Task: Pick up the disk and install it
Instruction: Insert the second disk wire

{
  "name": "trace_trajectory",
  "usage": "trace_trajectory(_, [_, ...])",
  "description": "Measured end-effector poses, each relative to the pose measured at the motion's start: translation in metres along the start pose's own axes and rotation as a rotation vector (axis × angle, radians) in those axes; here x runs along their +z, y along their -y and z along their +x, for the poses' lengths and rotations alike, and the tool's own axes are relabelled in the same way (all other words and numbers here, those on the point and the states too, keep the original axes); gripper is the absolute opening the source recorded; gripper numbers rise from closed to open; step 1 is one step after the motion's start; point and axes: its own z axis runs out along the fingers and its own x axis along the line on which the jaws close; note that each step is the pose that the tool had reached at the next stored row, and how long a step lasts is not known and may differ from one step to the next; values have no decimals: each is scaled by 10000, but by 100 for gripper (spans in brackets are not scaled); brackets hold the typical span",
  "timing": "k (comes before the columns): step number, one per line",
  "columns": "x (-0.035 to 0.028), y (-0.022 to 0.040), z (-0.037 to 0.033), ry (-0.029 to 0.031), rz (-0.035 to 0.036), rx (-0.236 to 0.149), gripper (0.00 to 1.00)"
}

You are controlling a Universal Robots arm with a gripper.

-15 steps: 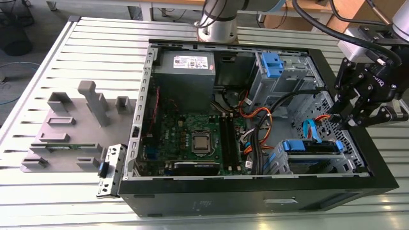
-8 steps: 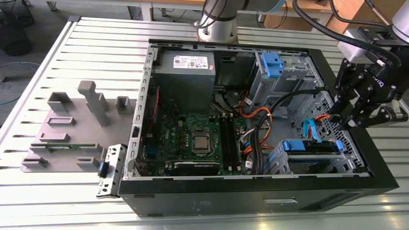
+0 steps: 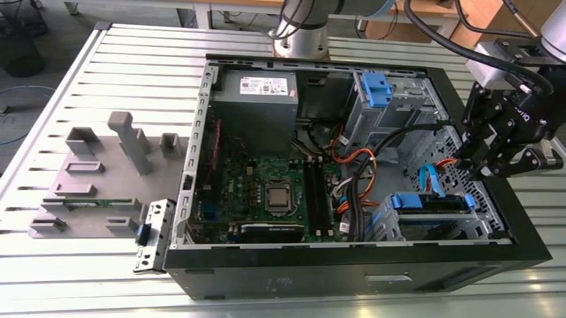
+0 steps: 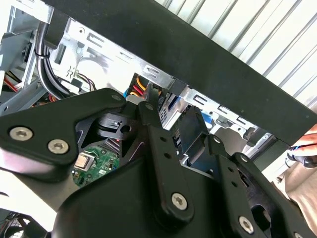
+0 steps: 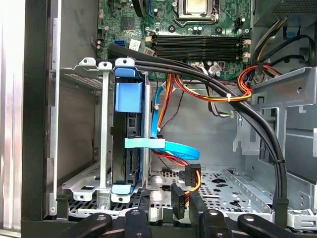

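1. Gripper (image 3: 492, 173): black, multi-link, hanging over the open computer case (image 3: 354, 265) at the exterior view's right, above the case's drive-bay corner. Fingers spread apart, nothing between them; in the first wrist view the fingertips (image 5: 198, 218) stand apart over the perforated case floor.
2. Disk (image 5: 130, 144): seated on edge in the metal drive cage (image 5: 104, 148) inside the case, framed by its blue plastic carrier, blue tab uppermost. In the exterior view it lies low in the case at the right (image 3: 429, 202), beneath and near the gripper, not touching it.
3. Blue flat data cable (image 5: 168, 146): runs past the disk's side, just beside the carrier.
4. Orange, red and yellow power wires (image 5: 198, 94): loop between the drive cage and the motherboard, ending at a black connector (image 5: 192, 173) near the fingertips.
5. Black cable bundle (image 5: 247, 114): crosses from above the cage down along the case wall.
6. Motherboard (image 3: 265, 185): green, middle of the case, processor socket (image 3: 278, 197) exposed.
7. Power-supply box (image 3: 256, 96): grey, white sticker, far corner of the case.
8. Upper drive bay with blue latch (image 3: 376, 89): beside the power supply.
9. Grey fixture block (image 3: 97, 179): on the slatted table (image 3: 132, 59), at the exterior view's left, well apart from the gripper
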Motion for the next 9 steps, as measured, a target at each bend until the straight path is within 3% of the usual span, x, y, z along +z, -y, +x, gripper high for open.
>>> trace_trajectory(9, [10,1,0,-9,0,0,44])
